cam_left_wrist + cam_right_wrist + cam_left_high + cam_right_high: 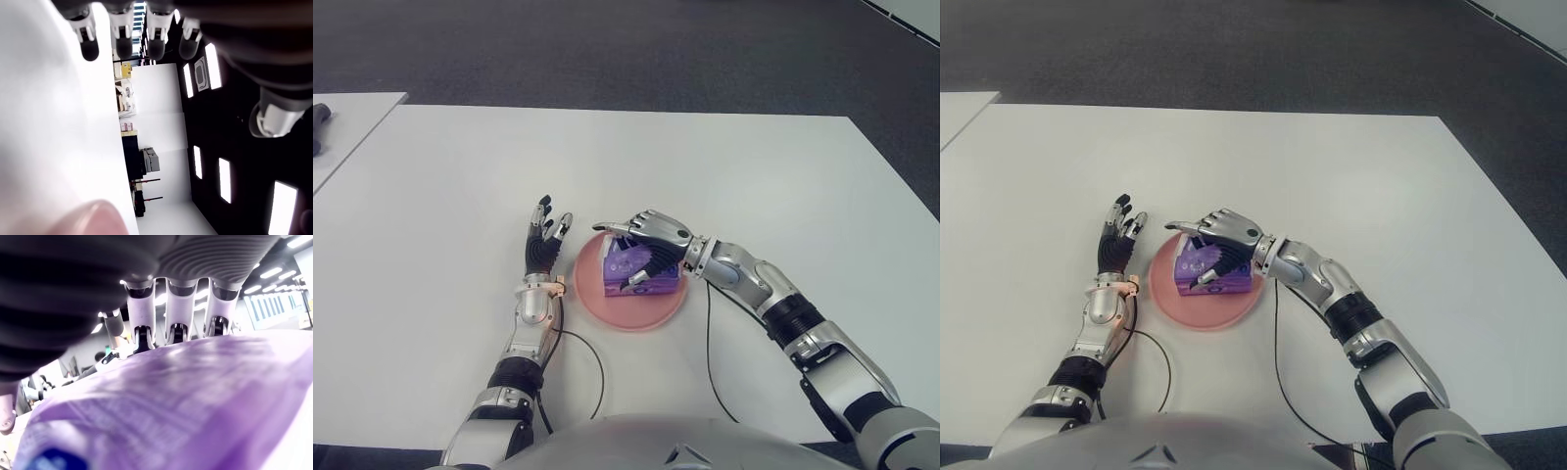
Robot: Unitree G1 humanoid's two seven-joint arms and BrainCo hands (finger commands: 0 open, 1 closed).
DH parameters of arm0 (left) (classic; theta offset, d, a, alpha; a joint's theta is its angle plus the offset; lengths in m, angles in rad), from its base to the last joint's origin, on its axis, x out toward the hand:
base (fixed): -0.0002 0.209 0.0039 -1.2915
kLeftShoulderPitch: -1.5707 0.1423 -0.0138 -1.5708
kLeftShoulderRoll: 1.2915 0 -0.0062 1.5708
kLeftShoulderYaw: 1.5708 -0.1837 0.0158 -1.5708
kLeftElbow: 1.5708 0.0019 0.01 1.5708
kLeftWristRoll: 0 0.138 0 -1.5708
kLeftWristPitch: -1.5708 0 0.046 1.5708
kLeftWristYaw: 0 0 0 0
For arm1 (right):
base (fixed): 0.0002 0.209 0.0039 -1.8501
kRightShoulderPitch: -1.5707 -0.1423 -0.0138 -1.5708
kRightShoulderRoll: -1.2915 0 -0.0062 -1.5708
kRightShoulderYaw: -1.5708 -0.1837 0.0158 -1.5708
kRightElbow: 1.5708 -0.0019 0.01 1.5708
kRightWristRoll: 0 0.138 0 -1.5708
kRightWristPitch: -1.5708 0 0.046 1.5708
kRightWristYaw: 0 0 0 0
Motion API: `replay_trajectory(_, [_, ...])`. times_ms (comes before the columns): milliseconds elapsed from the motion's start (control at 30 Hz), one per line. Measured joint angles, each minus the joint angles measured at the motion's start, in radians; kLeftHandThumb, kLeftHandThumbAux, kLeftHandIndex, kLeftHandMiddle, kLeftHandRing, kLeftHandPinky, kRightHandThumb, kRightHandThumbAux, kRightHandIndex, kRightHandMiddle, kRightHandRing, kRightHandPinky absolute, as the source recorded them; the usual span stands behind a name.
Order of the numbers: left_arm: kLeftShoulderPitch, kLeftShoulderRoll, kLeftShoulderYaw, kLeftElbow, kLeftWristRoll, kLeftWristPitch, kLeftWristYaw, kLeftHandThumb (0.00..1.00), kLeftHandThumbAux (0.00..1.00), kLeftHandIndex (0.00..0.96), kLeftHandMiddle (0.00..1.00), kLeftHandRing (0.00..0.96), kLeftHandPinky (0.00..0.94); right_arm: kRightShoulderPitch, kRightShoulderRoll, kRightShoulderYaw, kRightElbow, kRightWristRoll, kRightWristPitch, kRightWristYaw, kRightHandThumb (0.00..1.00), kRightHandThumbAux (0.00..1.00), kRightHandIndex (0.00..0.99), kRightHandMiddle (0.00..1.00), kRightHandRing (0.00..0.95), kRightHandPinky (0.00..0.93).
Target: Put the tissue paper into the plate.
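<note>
My right robot hand (641,250) is wrapped over the purple tissue pack (641,272), fingers curled down its far side, thumb on the near side, and I'm letting go of it. The pack is already inside the pink plate (636,311), sitting toward the far half; can't tell if its base is fully down on the plate or a touch lifted. Right wrist view shows three fingertips (176,330) at the soft purple wrapper.

My left robot hand (544,245) shows just beside the plate on its left, fingers spread, holding nothing, w/ a thin cable (592,367) trailing along the white tabletop (754,176) toward me.

Placement looks nearly done; what's left, I judge, is to finish letting go and back off. Risks from here:
- wrapper is soft and slick, could cling to my fingertips and get dragged up or tipped out as I open
- plate is light and shallow, so a sideways pull on withdrawal may slide it or shove the pack over the rim
- left hand is close to the plate, and a twitch there could nudge it
</note>
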Motion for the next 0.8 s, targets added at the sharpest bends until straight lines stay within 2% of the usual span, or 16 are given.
replay_trajectory(533, [-0.005,-0.001,0.001,0.019,-0.002,-0.029,0.008,0.000,0.459,0.000,0.000,0.000,0.000,-0.025,-0.011,-0.001,0.038,0.020,-0.038,0.032,0.000,0.448,0.000,0.000,0.000,0.000])
replay_trajectory(800, [-0.011,-0.001,0.001,0.030,-0.014,-0.038,0.007,0.000,0.456,0.000,0.000,0.000,0.000,-0.024,-0.011,-0.014,0.034,0.021,-0.028,0.028,0.000,0.457,0.000,0.000,0.000,0.000])
